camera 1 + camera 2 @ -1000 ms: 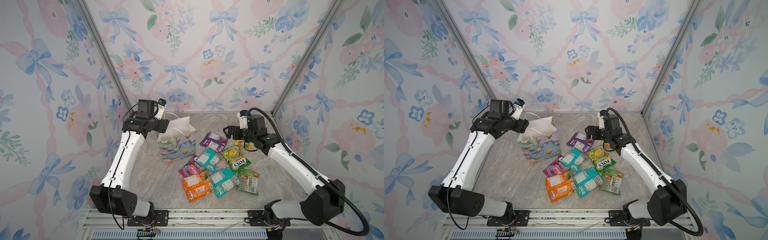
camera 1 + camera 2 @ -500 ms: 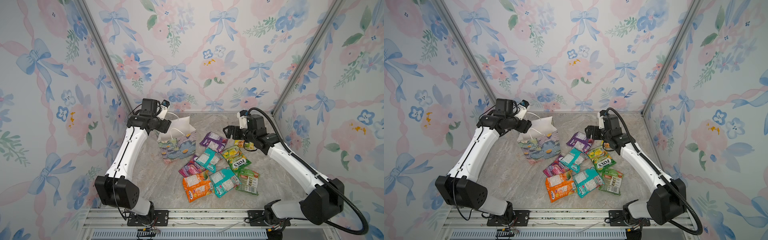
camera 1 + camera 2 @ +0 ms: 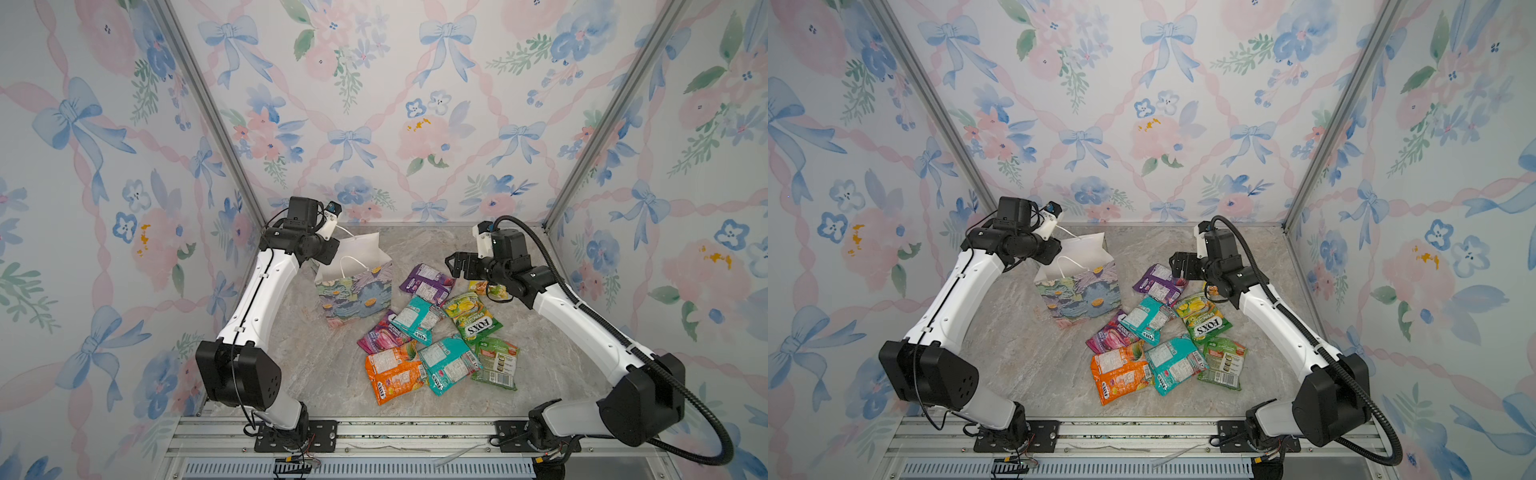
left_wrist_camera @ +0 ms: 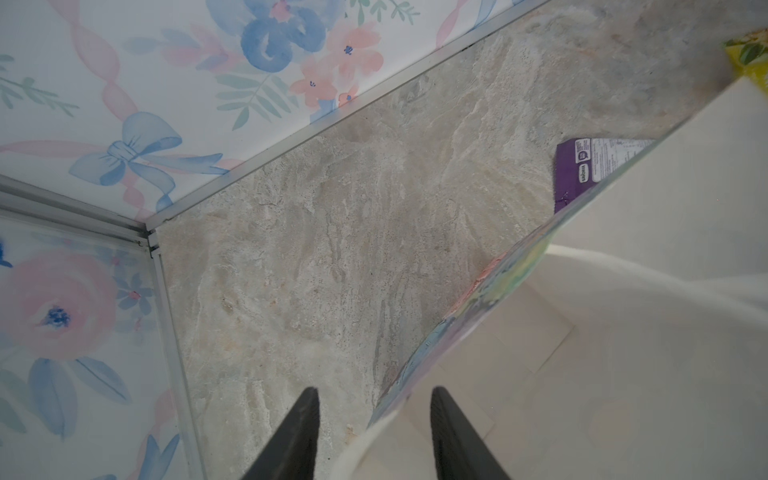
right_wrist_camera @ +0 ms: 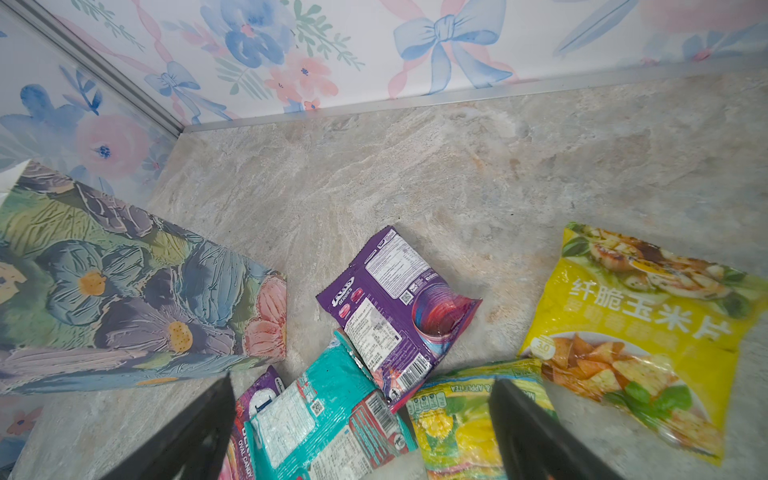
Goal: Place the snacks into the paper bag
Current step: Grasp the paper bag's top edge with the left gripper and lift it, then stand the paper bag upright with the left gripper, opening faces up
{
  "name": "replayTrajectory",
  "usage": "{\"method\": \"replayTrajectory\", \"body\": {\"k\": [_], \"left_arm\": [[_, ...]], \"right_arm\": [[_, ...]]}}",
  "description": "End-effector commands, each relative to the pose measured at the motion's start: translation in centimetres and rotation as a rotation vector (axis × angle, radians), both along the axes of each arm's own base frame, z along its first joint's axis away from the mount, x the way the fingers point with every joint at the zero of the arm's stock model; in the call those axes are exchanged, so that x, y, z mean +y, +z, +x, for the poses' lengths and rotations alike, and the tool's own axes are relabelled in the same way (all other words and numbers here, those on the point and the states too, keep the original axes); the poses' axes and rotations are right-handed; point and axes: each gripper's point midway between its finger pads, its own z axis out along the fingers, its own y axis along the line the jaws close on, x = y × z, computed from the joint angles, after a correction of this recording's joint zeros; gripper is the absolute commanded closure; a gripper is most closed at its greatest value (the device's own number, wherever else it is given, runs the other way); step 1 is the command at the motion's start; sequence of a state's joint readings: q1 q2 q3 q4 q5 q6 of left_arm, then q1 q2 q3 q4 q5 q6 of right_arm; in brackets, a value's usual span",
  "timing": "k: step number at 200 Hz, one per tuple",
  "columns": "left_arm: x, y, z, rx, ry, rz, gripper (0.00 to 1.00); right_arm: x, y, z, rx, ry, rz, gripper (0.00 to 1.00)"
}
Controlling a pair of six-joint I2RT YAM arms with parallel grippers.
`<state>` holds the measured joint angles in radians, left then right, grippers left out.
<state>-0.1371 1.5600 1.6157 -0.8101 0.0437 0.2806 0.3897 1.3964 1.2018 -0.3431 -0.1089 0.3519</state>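
We see a floral paper bag (image 3: 357, 295) standing upright with its mouth open, toward the back left of a marble-look tabletop (image 3: 316, 374). In the left wrist view the left gripper (image 4: 374, 390) straddles the bag's rim. One black finger is outside and one over the white inside, with a gap on each side, so it is not pinching. The snacks lie on the table in a loose, overlapping heap just right of the bag: a purple packet (image 3: 426, 282), two teal packets (image 3: 415, 320), a green-yellow FOX'S packet (image 3: 471, 318), an orange packet (image 3: 392, 374) and a yellow packet (image 5: 636, 332). The right gripper (image 3: 455, 264) hovers above the purple packet, jaws spread wide and holding nothing.
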Motion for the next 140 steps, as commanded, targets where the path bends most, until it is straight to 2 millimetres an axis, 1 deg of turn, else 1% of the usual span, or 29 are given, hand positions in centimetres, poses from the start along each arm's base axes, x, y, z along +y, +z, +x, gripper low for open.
{"method": "replayTrajectory", "body": {"k": [1, 26, 51, 66, 94, 134, 140], "left_arm": [[0.0, 1.3, -0.4, -0.024, 0.015, -0.010, 0.63], [-0.2, 1.4, -1.0, -0.024, 0.017, -0.025, 0.72], [0.1, 2.1, -1.5, -0.041, 0.044, -0.030, 0.92], [0.3, 2.3, -2.0, -0.048, 0.052, -0.029, 1.00], [1.2, 2.1, -2.7, -0.046, 0.098, -0.012, 1.00], [1.1, 0.2, -4.1, 0.015, 0.127, -0.052, 1.00], [1.1, -0.1, -4.2, 0.024, 0.136, -0.056, 0.95]], "right_arm": [[0.5, -0.2, 0.1, -0.002, 0.017, -0.006, 0.03], [0.5, -0.4, 0.2, 0.001, 0.016, -0.012, 0.03], [0.6, -0.4, 0.4, 0.002, 0.017, -0.011, 0.03], [0.7, -0.5, 0.5, 0.003, 0.018, -0.010, 0.03], [0.9, -1.0, 0.7, 0.016, 0.023, -0.009, 0.03], [1.2, -1.3, 0.8, 0.027, 0.030, -0.010, 0.03], [1.2, -1.2, 0.8, 0.023, 0.030, -0.007, 0.03]]}}
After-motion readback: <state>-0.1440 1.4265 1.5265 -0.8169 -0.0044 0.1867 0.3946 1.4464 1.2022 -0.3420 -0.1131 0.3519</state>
